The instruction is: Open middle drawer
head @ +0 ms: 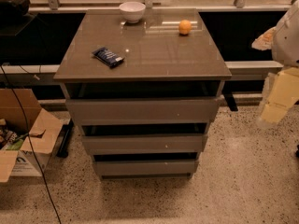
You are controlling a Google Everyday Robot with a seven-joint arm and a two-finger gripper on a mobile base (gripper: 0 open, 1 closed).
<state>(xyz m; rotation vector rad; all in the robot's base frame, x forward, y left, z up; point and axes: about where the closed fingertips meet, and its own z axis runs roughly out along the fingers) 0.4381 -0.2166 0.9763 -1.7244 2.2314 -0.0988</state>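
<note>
You are looking down at the table [154,55], a grey cabinet with a glossy top and three drawer fronts stacked under its front edge. The top drawer [140,110] is the tallest and widest. The middle drawer [145,144] sits directly beneath it, and the bottom drawer [145,167] is the narrowest. Your target is the middle one, which has a plain front with no handle, a tiny pale dot right of centre and a dark gap along its upper lip. It looks fully pushed in, so the pull has not yet begun.

A cardboard box [28,125] stands open on the floor off the table's left edge, with a black cable [28,139] trailing across it.

The gripper [278,99] hangs off to the right of the table's front right corner, well apart from every drawer, and it is wide open. From there the middle drawer lies to the left and lower. Its long axis runs left to right, parallel to the front edge, so you would likely swing in across the front, catch the upper lip, then draw straight back, square to that axis.

On top, a white bowl [132,10] sits at the far edge. A dark snack bar [108,57] lies toward the left edge. An orange [185,27] rests near the far right corner.
</note>
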